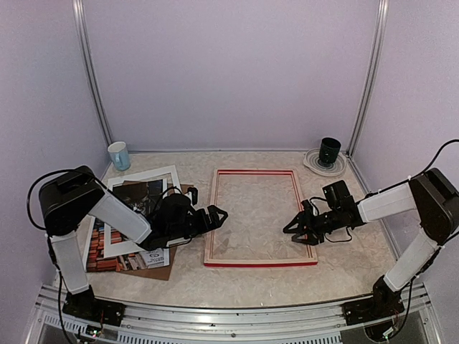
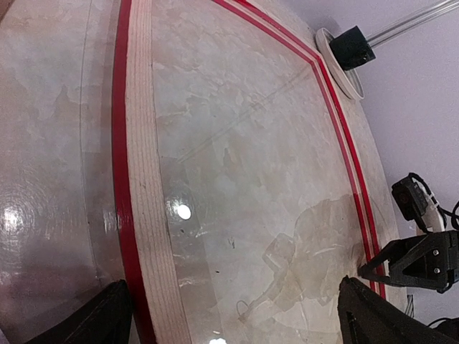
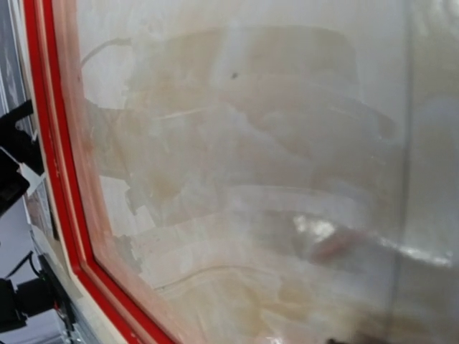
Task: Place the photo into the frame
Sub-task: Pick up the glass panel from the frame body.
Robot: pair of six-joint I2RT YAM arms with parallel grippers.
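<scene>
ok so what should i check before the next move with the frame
1. Frame lying flat on the table, pale back up: ok
2. Left gripper open and empty by the frame's left rail: ok
3. Right gripper hold on the right rail: cannot tell
4. Photo free to lift: not ok, white mat lies over it
5. Frame opening free of mat and backing board: ok

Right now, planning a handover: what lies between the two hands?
Top view: only the open middle of the frame lies between the left hand and right hand.
</scene>
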